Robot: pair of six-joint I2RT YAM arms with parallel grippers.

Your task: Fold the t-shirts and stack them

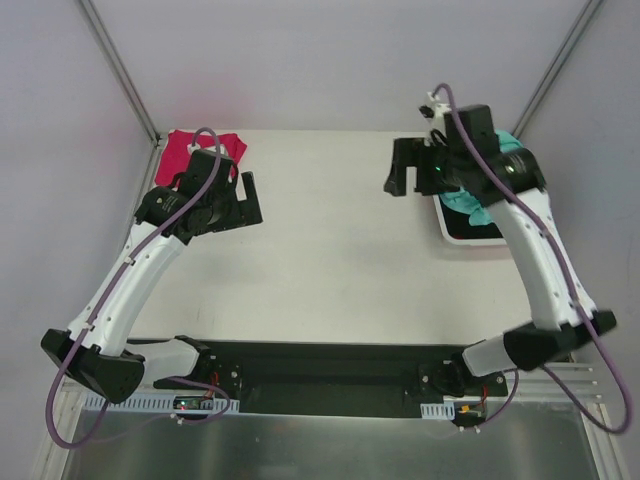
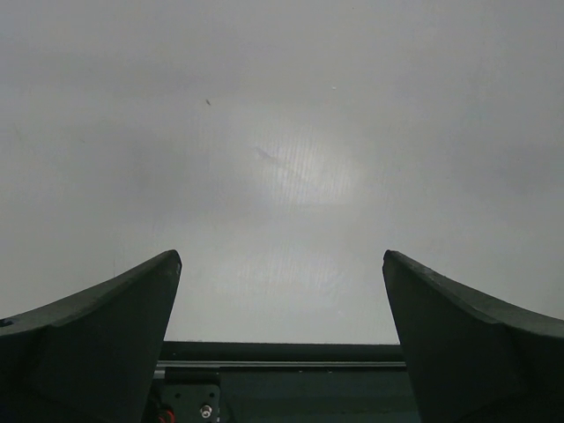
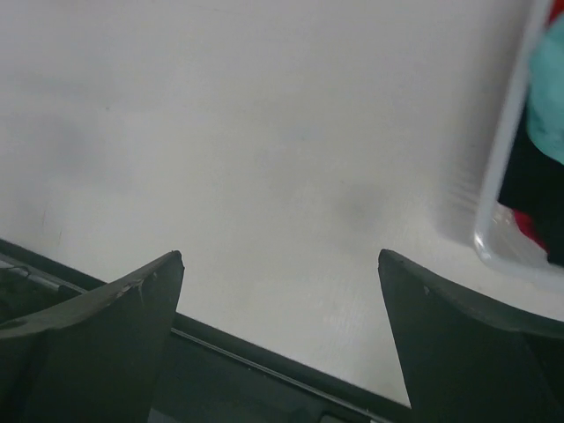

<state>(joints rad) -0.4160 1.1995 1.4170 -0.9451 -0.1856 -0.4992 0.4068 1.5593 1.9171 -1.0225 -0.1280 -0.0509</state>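
Pink shirt (image 1: 190, 150) is lying just beyond my left claw (image 2: 280, 256), far-left; teal shirt (image 1: 468, 201) is sitting in the tray (image 1: 470, 238) right of my right claw (image 3: 280, 256). Both claws are hanging spread, gripping nothing.

A broad stretch of bare table (image 1: 325, 270) is lying open through the middle of the top view, giving free passage between the left claw (image 1: 245, 198) and the right claw (image 1: 398, 170), both gaping wide. A magenta t-shirt (image 1: 195, 150) is taking up the upper left corner, just behind the left claw. A white bin (image 1: 470, 238) holding a teal t-shirt (image 1: 468, 203) is blocking the upper right, just beside the right claw. Slanting frame posts (image 1: 118, 68) are bounding both far corners.
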